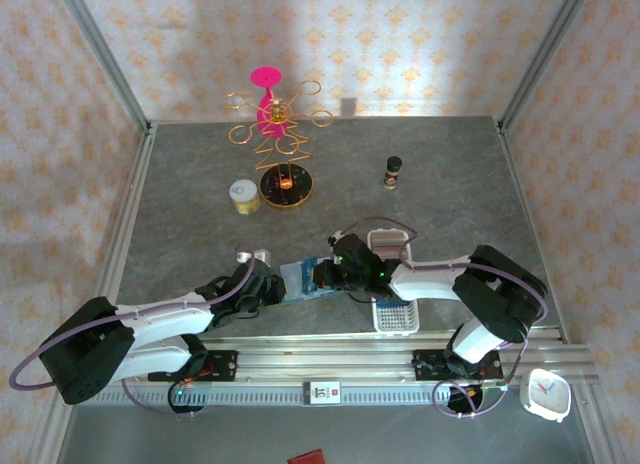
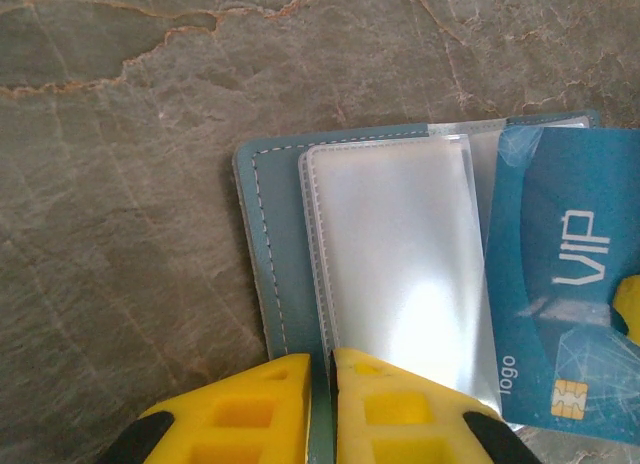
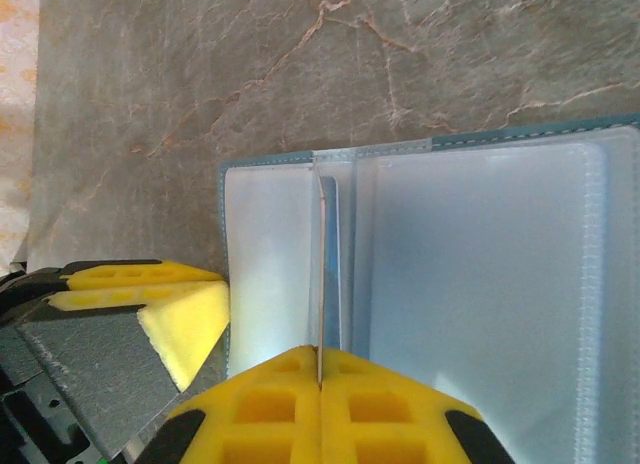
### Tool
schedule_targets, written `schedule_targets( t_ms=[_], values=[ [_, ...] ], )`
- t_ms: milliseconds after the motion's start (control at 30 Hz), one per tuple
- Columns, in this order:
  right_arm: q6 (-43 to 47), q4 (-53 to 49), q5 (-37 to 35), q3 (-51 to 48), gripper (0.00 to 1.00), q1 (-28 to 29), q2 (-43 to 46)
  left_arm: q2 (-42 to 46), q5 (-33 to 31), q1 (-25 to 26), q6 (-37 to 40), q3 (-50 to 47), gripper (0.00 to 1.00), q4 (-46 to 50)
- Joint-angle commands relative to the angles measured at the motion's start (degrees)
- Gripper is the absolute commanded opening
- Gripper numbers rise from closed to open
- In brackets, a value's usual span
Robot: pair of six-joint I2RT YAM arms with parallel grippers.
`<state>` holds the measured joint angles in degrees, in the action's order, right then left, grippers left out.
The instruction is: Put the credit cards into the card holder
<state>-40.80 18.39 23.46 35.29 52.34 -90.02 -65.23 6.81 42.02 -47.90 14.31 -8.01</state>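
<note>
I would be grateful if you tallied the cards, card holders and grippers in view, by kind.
blue cards: at least 2
card holder: 1
grippers: 2, the left gripper and the right gripper
Total: at least 5

The top camera sits high at the near edge and looks down over the whole table. The left wrist camera faces right, the right one faces left, both very close to the card holder, which all three views share.
</note>
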Motion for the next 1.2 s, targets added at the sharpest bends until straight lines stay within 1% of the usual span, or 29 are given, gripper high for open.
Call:
schedule_targets(
  t_ms=[0,133,233,300,333,400,433,467,533,567,700,867,967,1100,1167],
  values=[
    [-1.52,2.91,2.12,-1.72,0.00,0.07,-0.49,0.37,-1.10,0.39,0.26,-0.77,0.15,-0.43],
    [-1.99,3.45,3.89,-2.08,0.00,-0.80,-1.52,0.54,-0.95,0.36,0.26,-0.72,0.15,-0.43],
    [-0.90,1.17,3.75,-1.15,0.00,-1.27,-2.01,0.71,-0.99,0.42,0.27,-0.81,0.15,-0.30],
    [1.33,-3.18,2.20,0.87,0.10,-1.27,-2.42,0.83,-0.98,0.36,0.26,-0.84,0.15,-0.26],
    [2.31,-4.78,1.61,1.66,0.12,-1.27,-2.61,0.81,-1.01,0.40,0.26,-0.89,0.15,-0.38],
    [3.83,-7.40,0.44,3.06,0.24,-1.27,-2.66,0.83,-1.04,0.42,0.17,-0.95,0.15,-0.33],
    [4.38,-8.10,0.04,3.47,0.25,-1.27,-2.64,0.81,-0.97,0.42,0.17,-0.93,0.15,-0.33],
    [4.85,-8.68,-0.21,3.95,0.24,-1.27,-2.79,0.87,-0.95,0.41,0.19,-0.93,0.15,-0.47],
    [5.52,-9.37,0.07,4.68,0.18,-1.27,-3.30,0.74,-1.10,0.41,0.11,-0.90,0.15,-0.51],
    [5.93,-9.70,0.50,5.04,0.16,-1.27,-3.91,0.72,-1.10,0.43,0.09,-0.92,0.15,-0.57],
    [7.35,-11.23,2.56,6.92,0.14,-1.27,-6.16,0.47,-1.09,0.43,0.00,-1.00,0.15,-0.84],
    [7.91,-10.92,4.80,7.35,0.09,-1.24,-6.39,0.28,-1.10,0.43,0.00,-1.10,0.15,-0.87],
    [8.23,-12.04,4.51,7.44,0.09,-1.27,-5.96,0.28,-1.18,0.44,0.00,-1.03,0.15,-0.95],
    [9.03,-14.61,3.53,7.43,0.05,-1.45,-5.01,0.43,-1.28,0.44,0.09,-1.09,0.15,-0.81],
    [9.44,-14.97,4.24,7.34,0.05,-1.62,-4.73,0.46,-1.21,0.51,0.09,-1.08,0.15,-0.82]
  ],
)
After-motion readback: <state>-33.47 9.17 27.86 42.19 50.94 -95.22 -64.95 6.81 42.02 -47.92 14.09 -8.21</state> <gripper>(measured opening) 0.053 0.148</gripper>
